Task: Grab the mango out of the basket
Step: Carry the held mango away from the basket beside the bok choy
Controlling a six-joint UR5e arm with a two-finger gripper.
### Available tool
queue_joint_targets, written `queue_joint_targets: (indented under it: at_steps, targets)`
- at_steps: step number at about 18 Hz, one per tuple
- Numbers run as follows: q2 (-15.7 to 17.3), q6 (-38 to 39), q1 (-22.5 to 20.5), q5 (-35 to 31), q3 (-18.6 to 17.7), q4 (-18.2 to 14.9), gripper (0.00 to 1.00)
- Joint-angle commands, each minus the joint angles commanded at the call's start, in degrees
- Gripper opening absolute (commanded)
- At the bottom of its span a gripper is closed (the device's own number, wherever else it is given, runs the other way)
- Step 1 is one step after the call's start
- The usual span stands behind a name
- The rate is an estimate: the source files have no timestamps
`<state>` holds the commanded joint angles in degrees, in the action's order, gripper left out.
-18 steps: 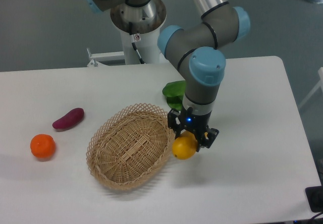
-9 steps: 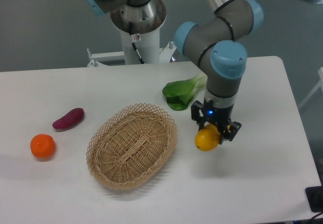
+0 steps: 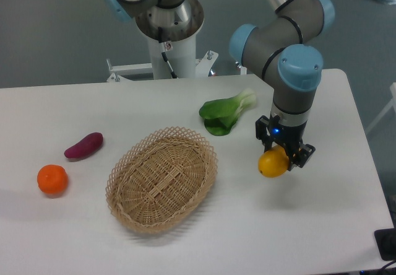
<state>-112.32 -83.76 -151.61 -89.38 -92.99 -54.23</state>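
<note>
My gripper (image 3: pixel 281 157) is shut on the mango (image 3: pixel 273 164), a glossy yellow-orange fruit, and holds it high above the white table (image 3: pixel 322 213), well to the right of the basket. The basket (image 3: pixel 162 179) is an oval tan wicker one with a lattice rim. It stands left of centre and nothing lies in it.
A green leafy vegetable (image 3: pixel 226 113) lies behind the basket, left of the arm. A purple sweet potato (image 3: pixel 83 145) and an orange tangerine (image 3: pixel 52 179) lie at the far left. The robot base (image 3: pixel 167 30) stands at the back.
My gripper has carried the mango to the right, from beside the basket's right rim to a spot over the table well clear of the basket.
</note>
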Motion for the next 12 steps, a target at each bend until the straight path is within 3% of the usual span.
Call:
queue_joint_targets:
  at_steps: [12]
  targets:
    - [-0.1, 0.1, 0.2, -0.1, -0.5, 0.1, 0.33]
